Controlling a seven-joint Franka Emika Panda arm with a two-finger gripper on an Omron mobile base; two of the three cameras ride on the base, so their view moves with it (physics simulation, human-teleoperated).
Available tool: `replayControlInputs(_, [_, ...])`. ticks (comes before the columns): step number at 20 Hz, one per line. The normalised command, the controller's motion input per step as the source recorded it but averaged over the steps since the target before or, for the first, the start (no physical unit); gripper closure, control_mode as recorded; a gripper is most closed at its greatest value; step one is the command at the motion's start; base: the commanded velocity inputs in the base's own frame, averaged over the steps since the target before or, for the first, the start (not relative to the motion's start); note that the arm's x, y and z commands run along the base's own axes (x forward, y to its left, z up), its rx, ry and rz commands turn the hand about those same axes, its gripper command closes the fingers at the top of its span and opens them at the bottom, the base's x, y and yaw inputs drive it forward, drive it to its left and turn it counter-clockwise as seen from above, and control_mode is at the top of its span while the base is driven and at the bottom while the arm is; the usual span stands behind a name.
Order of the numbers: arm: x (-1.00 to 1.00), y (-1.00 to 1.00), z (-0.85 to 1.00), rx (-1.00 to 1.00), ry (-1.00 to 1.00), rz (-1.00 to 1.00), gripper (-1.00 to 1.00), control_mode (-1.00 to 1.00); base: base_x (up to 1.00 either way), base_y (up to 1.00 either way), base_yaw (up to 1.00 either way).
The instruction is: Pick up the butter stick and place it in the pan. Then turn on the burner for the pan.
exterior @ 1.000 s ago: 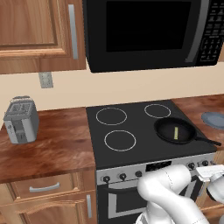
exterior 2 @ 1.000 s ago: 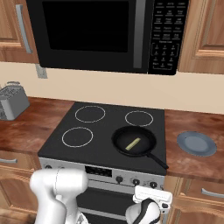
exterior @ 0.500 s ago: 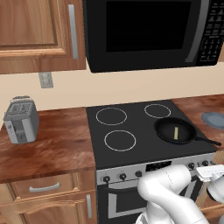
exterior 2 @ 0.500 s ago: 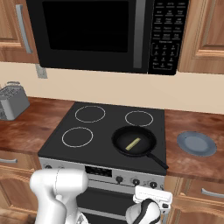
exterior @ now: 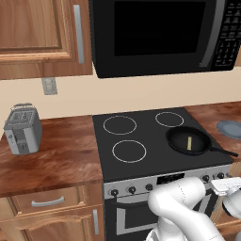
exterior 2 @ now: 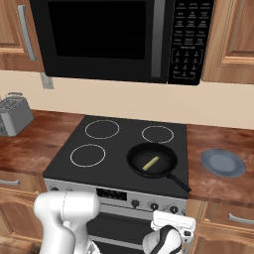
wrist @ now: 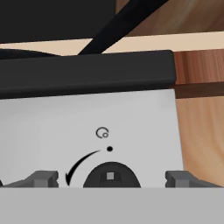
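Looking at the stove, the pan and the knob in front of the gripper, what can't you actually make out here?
- Knob, hand view: lower half hidden behind the gripper body; its setting is unreadable.
- Gripper, hand view: tips straddle the knob; contact unclear.
- Pan, hand view: bowl mostly hidden behind the stove top's front edge; just its handle and a sliver of the bowl show.
- Control panel, right base view: markings too small.

The black stove top [exterior 2: 119,149] sits between two stretches of wooden counter [exterior: 52,160]; the pan [exterior 2: 152,160] rests on its front right burner (the long handle points toward the front right edge); a toaster [exterior: 21,129] stands on the left counter; a grey-blue plate [exterior 2: 222,163] lies on the right counter, well apart from the pan.
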Motion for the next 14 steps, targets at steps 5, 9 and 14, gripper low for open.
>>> replayControlInputs(5, [0.0,0.0,0.0,0.0,0.0,0.0,1.0,-1.0,0.0,0.0,0.0])
replayControlInputs(9, [0.0,0.0,0.0,0.0,0.0,0.0,1.0,-1.0,0.0,0.0,0.0])
replayControlInputs(14, [0.0,0.0,0.0,0.0,0.0,0.0,1.0,-1.0,0.0,0.0,0.0])
